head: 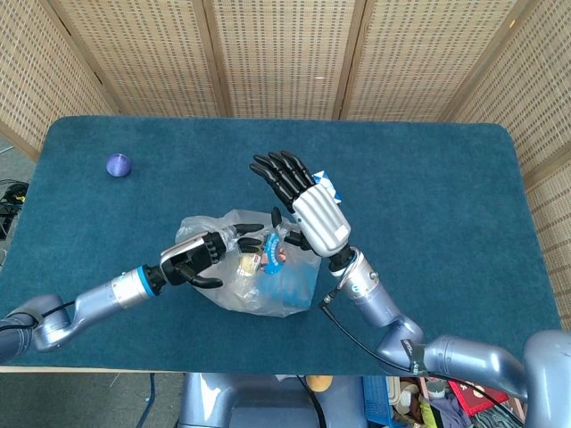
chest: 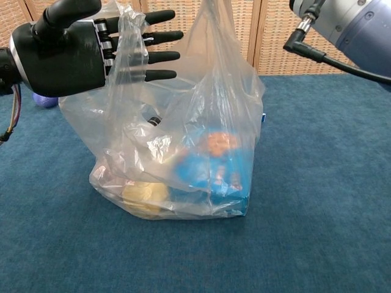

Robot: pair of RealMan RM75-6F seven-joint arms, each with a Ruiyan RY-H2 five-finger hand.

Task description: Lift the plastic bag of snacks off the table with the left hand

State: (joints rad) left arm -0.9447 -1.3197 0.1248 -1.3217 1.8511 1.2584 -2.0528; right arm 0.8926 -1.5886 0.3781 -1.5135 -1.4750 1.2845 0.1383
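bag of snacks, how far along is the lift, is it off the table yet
Not lifted: the plastic bag sits with its base on the blue table. Done so far: the right hand holds one side of the bag up. In hand: the left hand is at the other handle, fingers straight through the loop, not closed. Left: close on the handle and raise the bag.
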